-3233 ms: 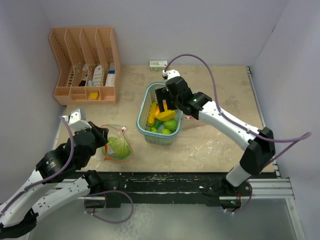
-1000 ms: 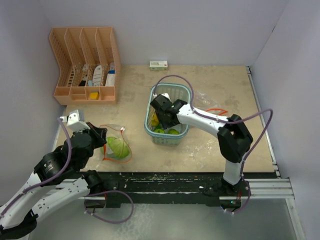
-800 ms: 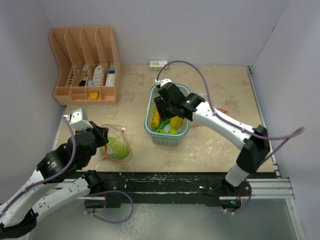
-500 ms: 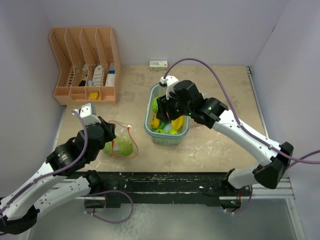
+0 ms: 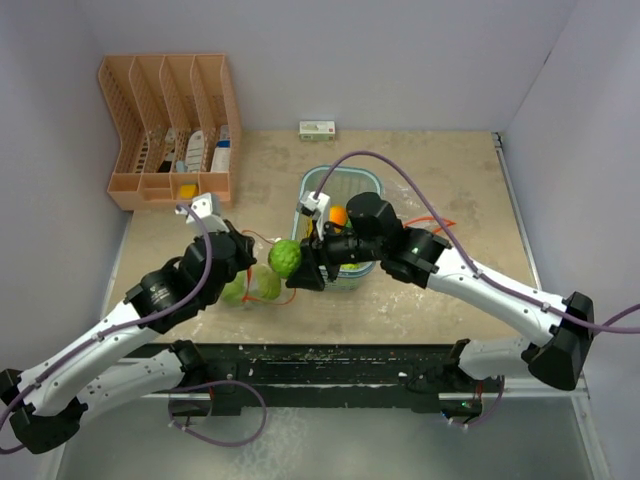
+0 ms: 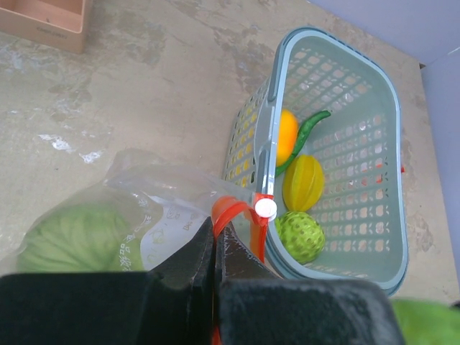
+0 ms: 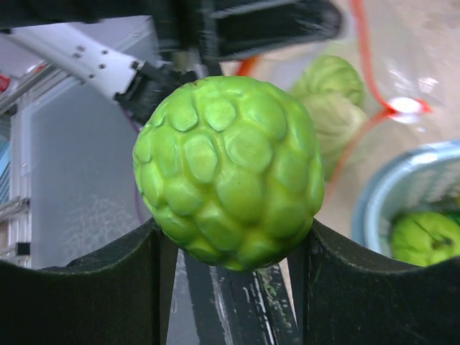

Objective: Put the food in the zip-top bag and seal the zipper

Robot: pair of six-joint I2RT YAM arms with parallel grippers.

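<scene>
Lifted from the basket (image 5: 372, 180), a green fruit (image 7: 226, 169) is clamped in the right gripper (image 7: 231, 230) beside the bag (image 6: 158, 208) pinched shut by the left gripper (image 6: 215, 251) at centre-left; insertion is judged next.

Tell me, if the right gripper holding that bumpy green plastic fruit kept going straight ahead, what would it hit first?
Most likely the clear plastic zip-top bag with the orange zipper, which the left gripper pinches just ahead of the bumpy green fruit; depth is hard to judge.
</scene>
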